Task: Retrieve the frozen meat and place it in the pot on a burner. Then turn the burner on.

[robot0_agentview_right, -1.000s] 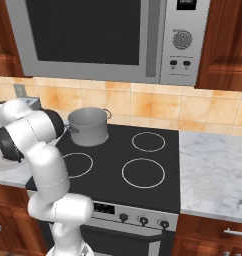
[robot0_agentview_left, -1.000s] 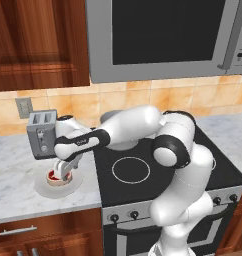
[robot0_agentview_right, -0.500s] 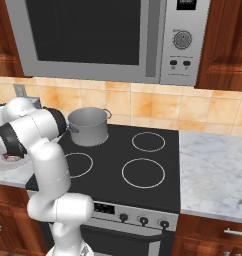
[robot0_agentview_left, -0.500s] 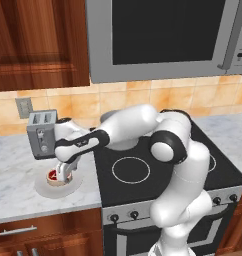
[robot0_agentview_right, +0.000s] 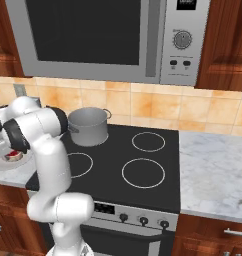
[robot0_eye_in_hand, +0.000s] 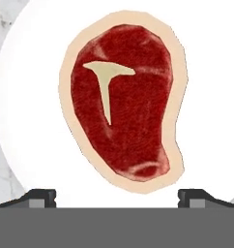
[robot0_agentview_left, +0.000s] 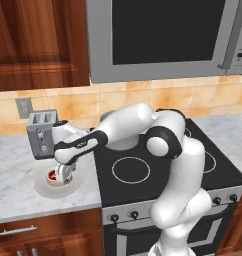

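Note:
The frozen meat (robot0_eye_in_hand: 124,101), a red steak with a pale tan rim, lies flat on a round white plate (robot0_eye_in_hand: 27,145) and is close under the hand. My gripper (robot0_eye_in_hand: 118,196) is open, with its two dark fingertips (robot0_eye_in_hand: 41,196) spread wider than the steak's lower end and touching nothing. From the left base view the gripper (robot0_agentview_left: 61,172) hangs just over the meat (robot0_agentview_left: 53,176) on the plate (robot0_agentview_left: 55,189), left of the stove. The grey pot (robot0_agentview_right: 88,126) stands on the back left burner, and its inside is not visible. The meat (robot0_agentview_right: 14,155) also shows beside my arm.
A grey toaster (robot0_agentview_left: 42,132) stands right behind the plate against the wall. The black stovetop (robot0_agentview_left: 143,172) lies to the right, with its knobs (robot0_agentview_right: 124,217) along the front panel. A microwave (robot0_agentview_right: 93,35) hangs above. The marble counter (robot0_agentview_left: 13,170) runs left.
The hand has sunk a little closer to the steak on the plate. The jaws have stayed open, and the steak and the pot have not moved.

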